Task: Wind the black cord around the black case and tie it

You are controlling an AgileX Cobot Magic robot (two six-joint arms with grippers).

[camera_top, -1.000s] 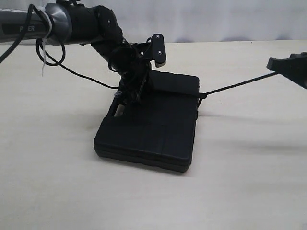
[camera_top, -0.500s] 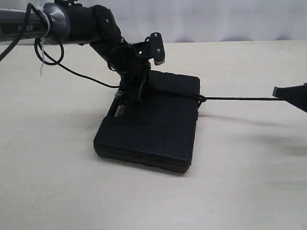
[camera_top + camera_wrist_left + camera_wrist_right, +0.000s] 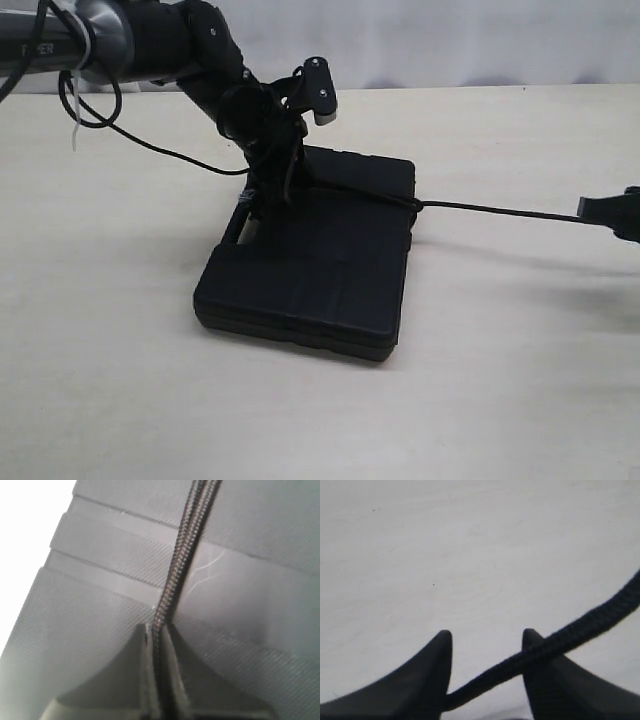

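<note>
On the flat black plastic case (image 3: 320, 270), the thin braided black cord (image 3: 500, 209) is clamped by the left claw (image 3: 157, 632); the right claw (image 3: 486, 637) is parted (cord loose between) — the wrap could slacken.

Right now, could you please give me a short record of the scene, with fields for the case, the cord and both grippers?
case: lies flat on the table
cord: crosses the case top, has a knot at the case edge, then runs nearly straight to the right gripper
left gripper: shut on cord, down at the case top
right gripper: open, cord lying loose between its jaws
</note>
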